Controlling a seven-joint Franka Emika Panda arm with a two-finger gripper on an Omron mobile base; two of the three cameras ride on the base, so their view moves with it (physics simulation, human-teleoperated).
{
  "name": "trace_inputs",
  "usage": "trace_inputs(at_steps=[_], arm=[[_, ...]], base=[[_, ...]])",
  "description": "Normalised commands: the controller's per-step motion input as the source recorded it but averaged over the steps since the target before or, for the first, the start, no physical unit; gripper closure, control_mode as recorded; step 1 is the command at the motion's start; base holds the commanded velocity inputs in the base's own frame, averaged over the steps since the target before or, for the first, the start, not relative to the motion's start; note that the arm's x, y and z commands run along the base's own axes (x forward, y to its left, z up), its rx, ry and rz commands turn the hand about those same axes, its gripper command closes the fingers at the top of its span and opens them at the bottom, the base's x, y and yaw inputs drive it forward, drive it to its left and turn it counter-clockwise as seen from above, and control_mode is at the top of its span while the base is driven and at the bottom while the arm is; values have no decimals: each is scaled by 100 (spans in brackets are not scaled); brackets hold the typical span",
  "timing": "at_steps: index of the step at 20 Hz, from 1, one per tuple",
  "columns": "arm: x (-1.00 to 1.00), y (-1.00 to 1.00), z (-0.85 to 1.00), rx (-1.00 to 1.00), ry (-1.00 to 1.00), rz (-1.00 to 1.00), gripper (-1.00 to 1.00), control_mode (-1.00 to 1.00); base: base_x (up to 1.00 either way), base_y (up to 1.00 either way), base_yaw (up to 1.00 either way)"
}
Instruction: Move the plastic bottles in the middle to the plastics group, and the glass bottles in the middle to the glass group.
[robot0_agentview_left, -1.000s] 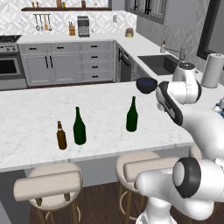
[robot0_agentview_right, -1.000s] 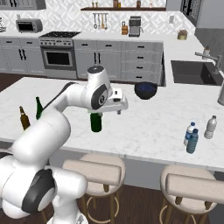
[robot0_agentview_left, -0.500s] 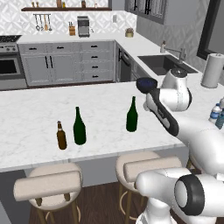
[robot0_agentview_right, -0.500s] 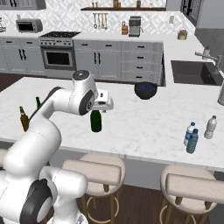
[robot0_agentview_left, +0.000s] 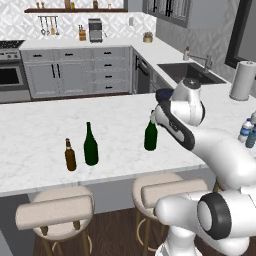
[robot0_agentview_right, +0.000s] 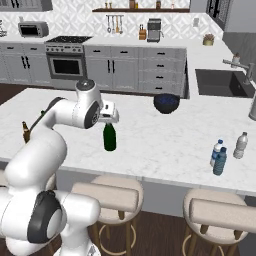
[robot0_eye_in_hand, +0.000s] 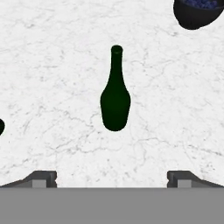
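The brighter green wine bottle stands upright mid-counter. My gripper hovers right over its neck, open, fingertips wide apart and holding nothing. To the left stand the dark green wine bottle and the short brown beer bottle. Three small water bottles cluster at the counter's right: a clear one with a blue label, a bluish-teal one and a pale one.
A dark bowl sits on the counter behind the green bottle. A white paper-towel roll stands at the far right by the sink. Three stools line the counter's near edge.
The arm has swung left across the counter, bringing the hand from beside the bowl to just above the green bottle's neck. No bottle has moved.
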Motion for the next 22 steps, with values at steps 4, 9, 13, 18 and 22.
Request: trace_inputs(at_steps=[4, 9, 13, 18, 22], arm=[[27, 11, -7, 0, -9, 0, -100, -100], [13, 0, -11, 2, -6, 0, -100, -100], [2, 0, -20, 1, -5, 0, -100, -100], [16, 0, -22, 0, 1, 0, -100, -100], [39, 0, -10, 0, 3, 0, -100, -100]], base=[[0, 0, 0], [0, 0, 0], [0, 0, 0], [0, 0, 0], [0, 0, 0]])
